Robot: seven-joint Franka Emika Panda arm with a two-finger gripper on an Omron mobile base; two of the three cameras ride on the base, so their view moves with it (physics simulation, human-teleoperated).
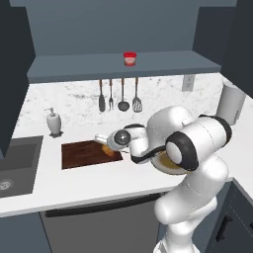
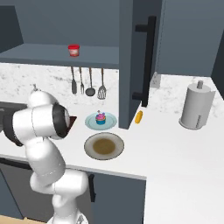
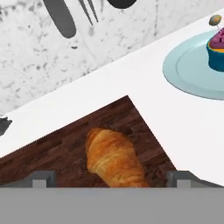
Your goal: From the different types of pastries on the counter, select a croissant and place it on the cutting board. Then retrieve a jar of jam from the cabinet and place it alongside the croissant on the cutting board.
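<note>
We see dark grained wood on the cutting board (image 3: 52,157), with a flaky, glossy-crusted croissant (image 3: 114,158) on it, and smooth plain white counter (image 3: 144,78) beside that board.

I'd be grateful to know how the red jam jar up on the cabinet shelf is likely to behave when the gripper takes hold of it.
The jar of jam looks squat and stands upright on the shelf, so it probably resists tipping. Its round, smooth-looking sides may slip or twist between flat fingers. It is small, so likely light, though how full it is cannot be told.
</note>
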